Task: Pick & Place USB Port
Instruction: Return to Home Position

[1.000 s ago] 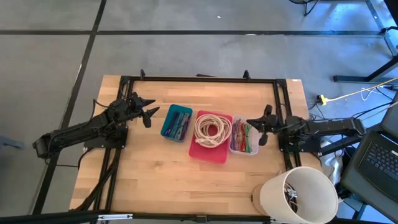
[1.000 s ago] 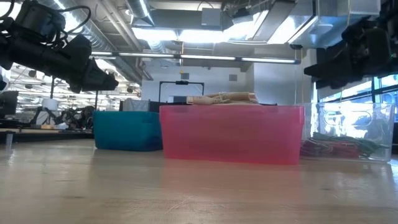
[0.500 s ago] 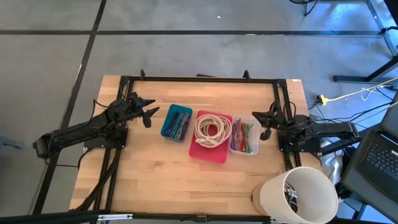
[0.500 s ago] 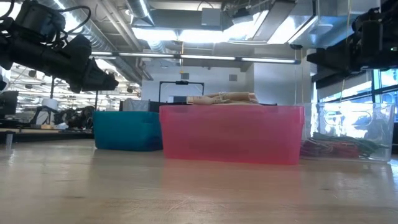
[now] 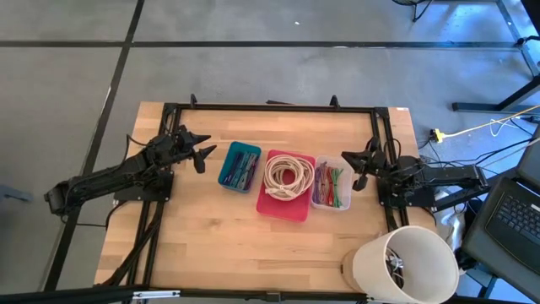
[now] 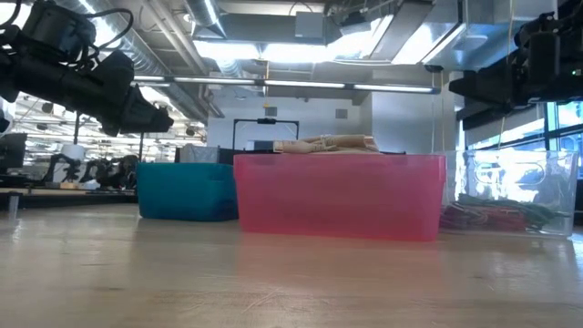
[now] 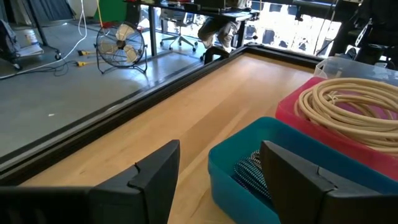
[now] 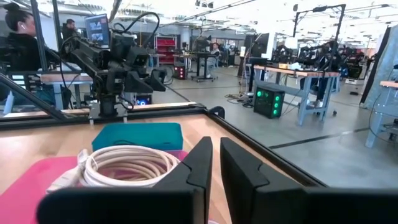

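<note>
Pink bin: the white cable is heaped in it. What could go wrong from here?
The white cable rises above the rim of the pink bin, so a loop might slip out over the edge. The right gripper hangs close beside the transparent bin; a careless retreat could nudge that bin. The left gripper hovers farther off.

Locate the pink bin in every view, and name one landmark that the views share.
High view: pink bin at the table's centre, the middle of three bins.
Low view: pink bin at centre, its long wall facing the camera.
Left wrist view: pink bin just beyond the teal bin.
Right wrist view: pink bin nearest the camera.
Shared landmark: the teal bin next to it.
</note>
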Available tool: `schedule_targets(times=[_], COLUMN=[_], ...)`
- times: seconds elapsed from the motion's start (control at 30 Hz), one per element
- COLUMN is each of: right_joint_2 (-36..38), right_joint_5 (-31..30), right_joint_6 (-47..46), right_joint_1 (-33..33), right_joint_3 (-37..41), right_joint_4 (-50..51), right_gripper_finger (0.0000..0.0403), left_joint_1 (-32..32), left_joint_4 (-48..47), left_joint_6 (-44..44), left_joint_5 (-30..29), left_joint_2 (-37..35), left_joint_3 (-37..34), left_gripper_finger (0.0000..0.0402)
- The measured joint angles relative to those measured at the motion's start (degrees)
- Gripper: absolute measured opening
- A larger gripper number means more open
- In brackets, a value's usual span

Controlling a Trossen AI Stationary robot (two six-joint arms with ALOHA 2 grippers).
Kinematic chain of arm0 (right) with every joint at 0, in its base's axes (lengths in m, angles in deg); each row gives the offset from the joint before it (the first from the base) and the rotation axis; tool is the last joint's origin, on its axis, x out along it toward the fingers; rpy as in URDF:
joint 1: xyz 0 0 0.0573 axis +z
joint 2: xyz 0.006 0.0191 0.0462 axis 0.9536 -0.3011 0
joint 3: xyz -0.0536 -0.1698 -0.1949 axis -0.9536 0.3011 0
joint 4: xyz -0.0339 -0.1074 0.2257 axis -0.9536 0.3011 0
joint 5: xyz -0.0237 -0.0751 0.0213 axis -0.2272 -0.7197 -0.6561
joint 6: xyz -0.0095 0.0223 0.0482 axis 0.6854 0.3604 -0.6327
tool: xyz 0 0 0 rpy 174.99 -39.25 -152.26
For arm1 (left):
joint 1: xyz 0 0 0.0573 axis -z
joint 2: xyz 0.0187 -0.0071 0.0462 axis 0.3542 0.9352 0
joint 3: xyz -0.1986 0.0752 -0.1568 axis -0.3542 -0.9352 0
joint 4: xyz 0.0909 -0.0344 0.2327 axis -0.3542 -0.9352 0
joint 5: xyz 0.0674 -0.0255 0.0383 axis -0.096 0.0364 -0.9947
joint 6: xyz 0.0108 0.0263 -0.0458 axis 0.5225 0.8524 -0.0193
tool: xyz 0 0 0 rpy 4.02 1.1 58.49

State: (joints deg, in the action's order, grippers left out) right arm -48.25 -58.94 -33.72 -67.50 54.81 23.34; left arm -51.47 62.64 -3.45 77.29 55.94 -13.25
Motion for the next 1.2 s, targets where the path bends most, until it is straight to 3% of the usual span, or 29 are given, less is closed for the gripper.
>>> schedule_targets(times=[0.4, 0.57, 0.8, 1.0, 1.1, 1.2], right_joint_2=[0.00, 0.00, 0.00, 0.00, 0.00, 0.00], right_joint_5=[0.00, 0.00, 0.00, 0.02, 0.01, 0.02], right_joint_6=[0.30, 0.14, 0.09, 0.06, 0.10, 0.04], right_joint_1=[0.02, 0.01, 0.02, 0.01, 0.02, 0.02], right_joint_3=[0.00, 0.00, 0.00, 0.00, 0.00, 0.00], right_joint_4=[0.00, 0.00, 0.00, 0.02, 0.01, 0.01], right_gripper_finger=[0.0037, 0.0037, 0.0037, 0.0037, 0.0037, 0.0037], left_joint_1=[0.00, 1.38, 7.37, 15.26, 19.76, 22.68], left_joint_4=[-0.12, -1.57, -6.79, -6.71, -4.10, -1.44], left_joint_6=[0.00, 0.00, 1.72, 3.43, 4.88, 6.89], left_joint_5=[-0.01, -0.17, 3.32, 14.43, 12.91, 7.84], left_joint_2=[-0.38, -6.30, -19.48, -19.50, -19.48, -19.50], left_joint_3=[0.00, 0.00, 0.02, -0.15, -2.10, -3.35], left_gripper_finger=[0.0216, 0.0216, 0.0216, 0.0216, 0.0216, 0.0216])
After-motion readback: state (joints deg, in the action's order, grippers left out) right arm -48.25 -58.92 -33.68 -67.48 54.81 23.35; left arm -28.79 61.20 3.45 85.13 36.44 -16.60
